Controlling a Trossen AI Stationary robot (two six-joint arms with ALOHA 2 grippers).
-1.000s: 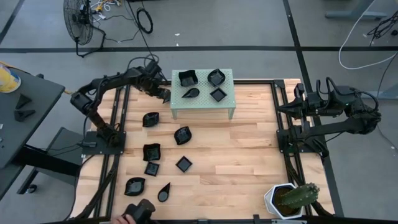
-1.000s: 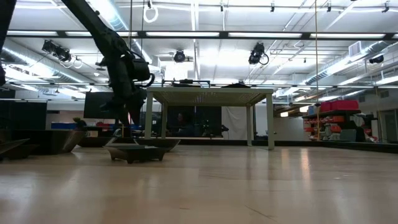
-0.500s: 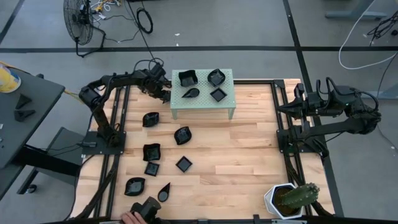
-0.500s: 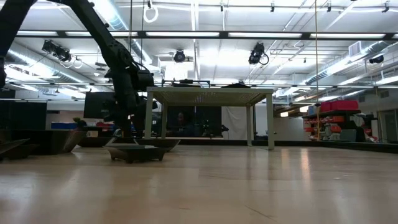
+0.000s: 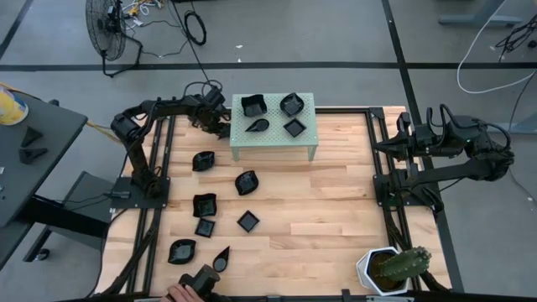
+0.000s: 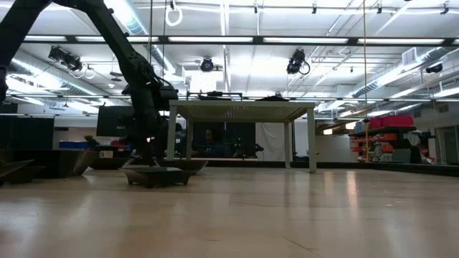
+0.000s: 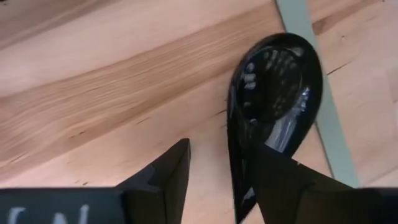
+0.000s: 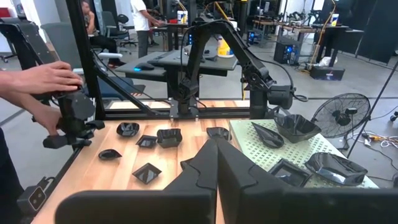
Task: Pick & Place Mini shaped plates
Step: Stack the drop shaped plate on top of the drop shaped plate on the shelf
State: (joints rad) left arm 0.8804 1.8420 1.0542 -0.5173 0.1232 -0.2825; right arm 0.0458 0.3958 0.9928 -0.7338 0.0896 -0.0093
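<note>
High view: the left gripper (image 5: 220,126) sits at the table's far left, just left of the green stand (image 5: 273,149); the right gripper (image 5: 401,144) waits far right. Left wrist view: fingers (image 7: 166,174) spread, one inside the teardrop plate (image 7: 273,93), closing on its rim.

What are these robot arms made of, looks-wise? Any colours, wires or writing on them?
Both arms are matt black, built of slim jointed segments with black cables looping alongside. The left gripper has two flat, pointed dark fingers and faint white lettering on its body. The right gripper looks alike, angular and black.
</note>
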